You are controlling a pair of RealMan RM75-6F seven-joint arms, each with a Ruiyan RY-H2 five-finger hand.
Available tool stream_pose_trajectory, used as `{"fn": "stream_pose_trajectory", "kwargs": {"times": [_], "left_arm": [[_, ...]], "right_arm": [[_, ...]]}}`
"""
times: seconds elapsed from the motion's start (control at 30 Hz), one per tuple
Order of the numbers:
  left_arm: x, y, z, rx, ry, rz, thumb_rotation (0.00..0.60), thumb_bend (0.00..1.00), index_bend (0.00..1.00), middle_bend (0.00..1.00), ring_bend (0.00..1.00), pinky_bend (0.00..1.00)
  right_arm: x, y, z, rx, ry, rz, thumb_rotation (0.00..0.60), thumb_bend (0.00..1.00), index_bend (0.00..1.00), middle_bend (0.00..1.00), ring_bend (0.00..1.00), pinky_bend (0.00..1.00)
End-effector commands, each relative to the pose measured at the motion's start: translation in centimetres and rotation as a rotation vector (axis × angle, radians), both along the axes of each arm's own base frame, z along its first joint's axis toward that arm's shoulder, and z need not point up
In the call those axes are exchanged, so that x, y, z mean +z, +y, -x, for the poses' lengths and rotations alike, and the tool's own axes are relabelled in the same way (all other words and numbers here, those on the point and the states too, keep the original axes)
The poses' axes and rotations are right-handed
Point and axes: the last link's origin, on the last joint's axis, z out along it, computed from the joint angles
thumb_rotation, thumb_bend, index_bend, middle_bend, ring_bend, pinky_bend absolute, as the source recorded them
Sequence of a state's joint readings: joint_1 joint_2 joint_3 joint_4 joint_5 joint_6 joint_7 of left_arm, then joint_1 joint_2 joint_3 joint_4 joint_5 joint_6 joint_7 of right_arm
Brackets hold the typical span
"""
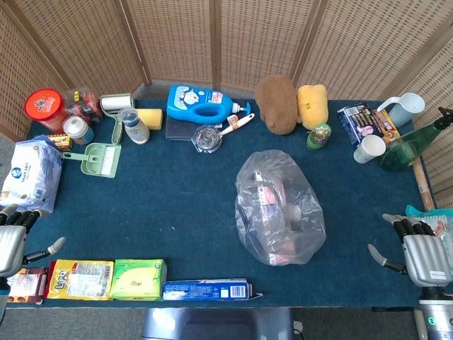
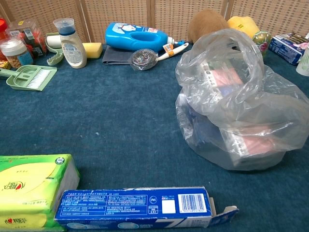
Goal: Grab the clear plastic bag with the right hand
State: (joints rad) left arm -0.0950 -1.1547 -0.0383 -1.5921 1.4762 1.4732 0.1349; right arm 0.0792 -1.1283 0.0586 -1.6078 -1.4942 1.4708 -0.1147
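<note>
The clear plastic bag (image 1: 278,207) lies right of the table's middle, crumpled, with packaged items inside; the chest view shows the same bag (image 2: 236,104) close up at the right. My right hand (image 1: 421,253) hovers at the table's right front edge, well to the right of the bag, fingers apart and empty. At the left front edge my left hand (image 1: 15,237) is also empty with fingers spread. Neither hand appears in the chest view.
A blue toothpaste box (image 1: 207,289), green tissue pack (image 1: 138,278) and yellow packet (image 1: 79,279) line the front edge. At the back stand a blue detergent bottle (image 1: 202,104), brown plush (image 1: 277,103), paper cup (image 1: 369,149) and green bottle (image 1: 410,145). A green dustpan (image 1: 99,159) sits at left.
</note>
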Motion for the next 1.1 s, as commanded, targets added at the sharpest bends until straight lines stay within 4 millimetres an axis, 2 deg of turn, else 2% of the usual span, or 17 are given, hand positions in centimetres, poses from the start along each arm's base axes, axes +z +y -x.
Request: {"fn": "stream_pose_trajectory", "kwargs": {"times": [0.03,0.4,0.57,0.73,0.87,1.1], "left_arm": [[-0.1,0.0,0.0,0.002,0.002,0.002,0.0,0.16,0.3,0.36,0.32,0.15],[0.3,-0.1,-0.2,-0.009,0.001,-0.006,0.0,0.16,0.29,0.36,0.32,0.15],[0.5,0.1,-0.4,-0.024,0.006,-0.013,0.0,0.16,0.3,0.36,0.32,0.15],[0.8,0.2,-0.6,-0.037,0.015,-0.016,0.0,0.16,0.3,0.36,0.32,0.15],[1.0,0.5,-0.6,-0.039,0.022,-0.018,0.0,0.16,0.29,0.36,0.32,0.15],[1.1,0.9,-0.5,-0.037,0.027,-0.014,0.0,0.16,0.29,0.36,0.32,0.15]], "right_arm": [[0.0,0.0,0.0,-0.002,0.002,-0.002,0.1,0.34,0.23,0.31,0.27,0.27],[0.6,-0.7,-0.6,-0.004,-0.088,-0.019,0.099,0.34,0.23,0.31,0.27,0.29],[1.1,-1.8,-1.3,0.006,-0.177,-0.049,0.096,0.34,0.21,0.31,0.27,0.3],[1.4,-3.4,-2.0,0.045,-0.174,-0.073,0.096,0.34,0.21,0.3,0.27,0.29],[0.9,-5.0,-3.1,0.083,-0.167,-0.104,0.097,0.34,0.21,0.3,0.26,0.27],[-1.4,-7.6,-4.8,0.13,-0.13,-0.199,0.098,0.33,0.25,0.29,0.24,0.23]]}}
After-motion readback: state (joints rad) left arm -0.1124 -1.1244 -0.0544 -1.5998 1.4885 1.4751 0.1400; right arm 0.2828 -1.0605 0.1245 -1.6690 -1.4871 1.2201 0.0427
